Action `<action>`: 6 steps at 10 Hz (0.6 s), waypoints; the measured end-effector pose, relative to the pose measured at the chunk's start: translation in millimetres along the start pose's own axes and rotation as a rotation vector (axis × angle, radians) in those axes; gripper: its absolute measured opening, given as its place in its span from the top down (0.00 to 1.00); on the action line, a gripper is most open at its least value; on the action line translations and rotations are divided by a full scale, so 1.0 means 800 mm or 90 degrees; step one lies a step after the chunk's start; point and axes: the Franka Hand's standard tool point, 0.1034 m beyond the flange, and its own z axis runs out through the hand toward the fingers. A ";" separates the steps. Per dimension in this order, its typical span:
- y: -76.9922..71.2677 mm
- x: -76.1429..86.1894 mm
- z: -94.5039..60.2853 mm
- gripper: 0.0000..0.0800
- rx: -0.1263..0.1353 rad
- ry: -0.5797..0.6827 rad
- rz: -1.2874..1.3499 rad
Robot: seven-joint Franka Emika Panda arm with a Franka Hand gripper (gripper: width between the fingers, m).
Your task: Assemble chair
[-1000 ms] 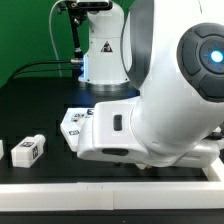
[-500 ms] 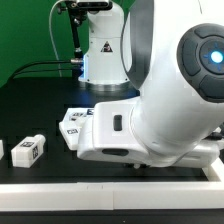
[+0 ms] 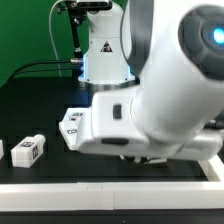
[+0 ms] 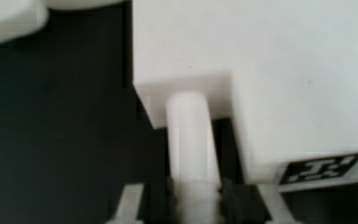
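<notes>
Your black table (image 3: 40, 100) sits in front of a green backdrop (image 3: 25, 30), and the arm (image 3: 170, 110) fills most of the exterior view, so the tool itself is hidden from that side

What has just changed is the arm's pose. Over the last half second the big wrist housing has moved up, where a moment earlier it was holding steady and lower. The loose parts on the table have not moved. The small tagged block (image 3: 29, 150) is still alone near the exterior view's left edge, and the tagged piece (image 3: 72, 124) is still half tucked behind the arm

For the grasp you need the wrist view. There the gripper (image 4: 197, 200) has its dark fingers (image 4: 247, 198) pressed in against both sides of a thin white bar (image 4: 190, 140), so I read it as clenched on that bar. The bar runs out from between the jaws into a notch in a broad white block (image 4: 247, 50), which carries a tag (image 4: 332, 166) at one corner. I cannot tell whether the bar is seated in the block or only lying against it

For the task, a closed grasp and an arm on the move suggest the pick is done and the carry or insertion has begun. Watch the bar's angle in the jaws, because a broad block held by a thin bar can swing. The chair is far from finished, and the other pieces still lie separate on the table, one of them half hidden by the arm
</notes>
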 end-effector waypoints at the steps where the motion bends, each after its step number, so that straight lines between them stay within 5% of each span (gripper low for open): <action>1: 0.002 0.002 -0.028 0.85 0.007 0.061 0.001; 2: 0.005 -0.011 -0.053 0.85 0.014 0.123 0.001; 6: -0.009 -0.062 -0.082 0.85 0.027 0.290 0.002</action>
